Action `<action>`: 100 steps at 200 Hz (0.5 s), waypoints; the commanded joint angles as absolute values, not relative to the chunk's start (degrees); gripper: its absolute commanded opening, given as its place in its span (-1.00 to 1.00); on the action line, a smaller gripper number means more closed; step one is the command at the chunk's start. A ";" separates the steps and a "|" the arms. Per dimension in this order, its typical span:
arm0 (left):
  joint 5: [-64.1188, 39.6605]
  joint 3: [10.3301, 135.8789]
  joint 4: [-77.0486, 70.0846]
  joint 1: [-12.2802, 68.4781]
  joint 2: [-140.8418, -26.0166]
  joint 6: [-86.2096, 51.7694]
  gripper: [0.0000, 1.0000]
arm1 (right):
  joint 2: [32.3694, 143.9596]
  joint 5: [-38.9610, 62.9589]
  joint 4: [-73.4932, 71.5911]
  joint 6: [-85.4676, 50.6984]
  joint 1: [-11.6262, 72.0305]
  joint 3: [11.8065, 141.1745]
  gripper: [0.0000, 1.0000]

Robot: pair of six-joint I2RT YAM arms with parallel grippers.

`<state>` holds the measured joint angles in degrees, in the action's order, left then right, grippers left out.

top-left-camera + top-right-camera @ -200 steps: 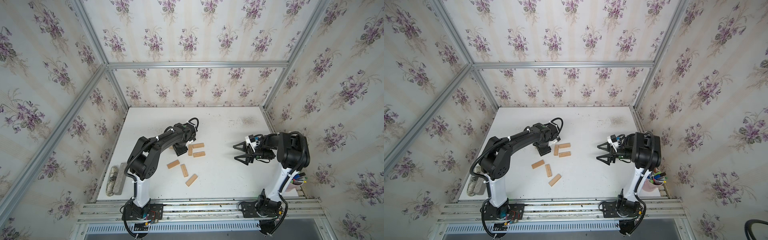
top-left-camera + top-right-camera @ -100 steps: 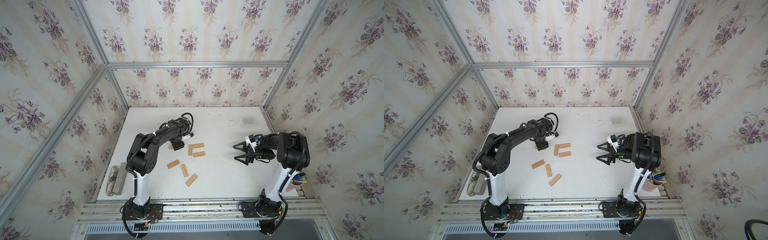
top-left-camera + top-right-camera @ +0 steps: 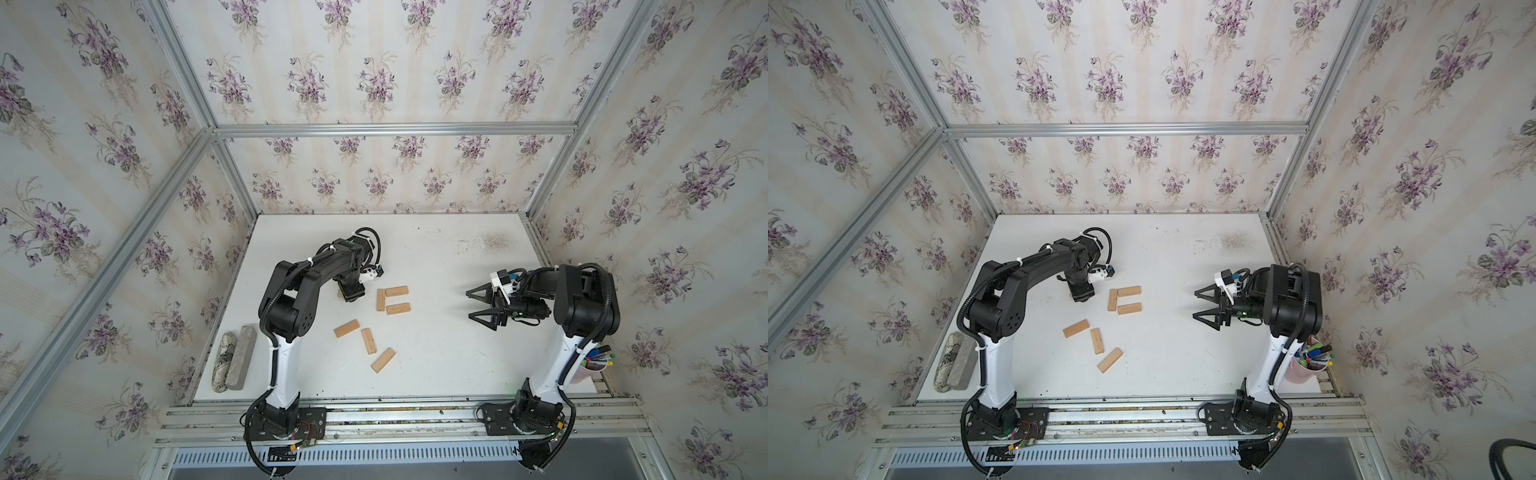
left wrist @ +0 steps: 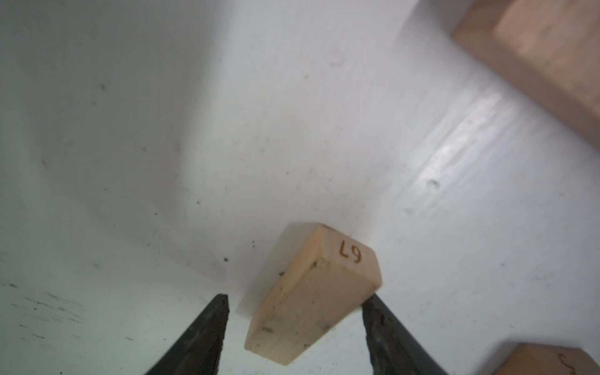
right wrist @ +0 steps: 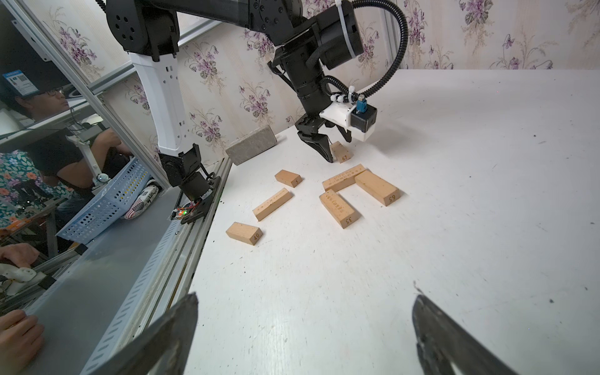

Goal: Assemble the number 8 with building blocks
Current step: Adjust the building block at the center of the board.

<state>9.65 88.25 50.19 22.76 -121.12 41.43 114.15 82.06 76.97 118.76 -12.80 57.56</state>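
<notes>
Blocks: light-tan wooden rectangular bars (image 3: 398,308), numbered ends, flat on the middle of the white tabletop (image 3: 436,374); three make a bracket.
Left claw (image 4: 293,297): released, straddling bar 67 (image 4: 321,285).
Right claw (image 3: 468,305): released, empty.
Room: bare toward far edge.

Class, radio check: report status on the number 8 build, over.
Left gripper straddling block 67, grip unclear. Right gripper open, empty. C of three blocks laid; three loose blocks nearby. Nothing in the way.

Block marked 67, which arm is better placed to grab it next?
Left. The left hand straddles the block marked 67, a finger on each side, not yet closed. The right hand hangs open across the table, away from every block.
</notes>
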 commanded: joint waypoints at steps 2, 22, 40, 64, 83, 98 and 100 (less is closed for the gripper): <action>4.99 88.28 51.67 22.67 -123.51 40.52 0.33 | 114.07 83.92 78.58 142.03 -12.82 57.67 1.00; 2.68 90.56 53.08 21.94 -124.96 39.95 0.29 | 114.01 83.91 78.56 142.03 -12.81 57.68 1.00; 1.41 93.39 56.07 21.07 -126.86 39.18 0.12 | 114.01 83.94 78.57 142.03 -12.81 57.69 1.00; 0.14 95.76 59.90 20.72 -128.74 37.50 -0.07 | 114.07 83.93 78.62 142.03 -12.76 57.68 1.00; 1.87 96.52 61.63 20.74 -129.20 33.93 -0.08 | 114.08 83.94 78.57 142.03 -12.81 57.74 1.00; 3.25 97.48 62.73 21.05 -128.90 28.55 -0.08 | 114.07 83.93 78.58 142.05 -12.80 57.68 1.00; 3.25 97.67 63.03 21.13 -128.82 27.66 -0.08 | 114.08 83.94 78.58 142.04 -12.80 57.66 1.00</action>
<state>4.49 97.43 60.18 20.80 -127.48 36.14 114.15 82.06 76.97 118.76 -12.80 57.56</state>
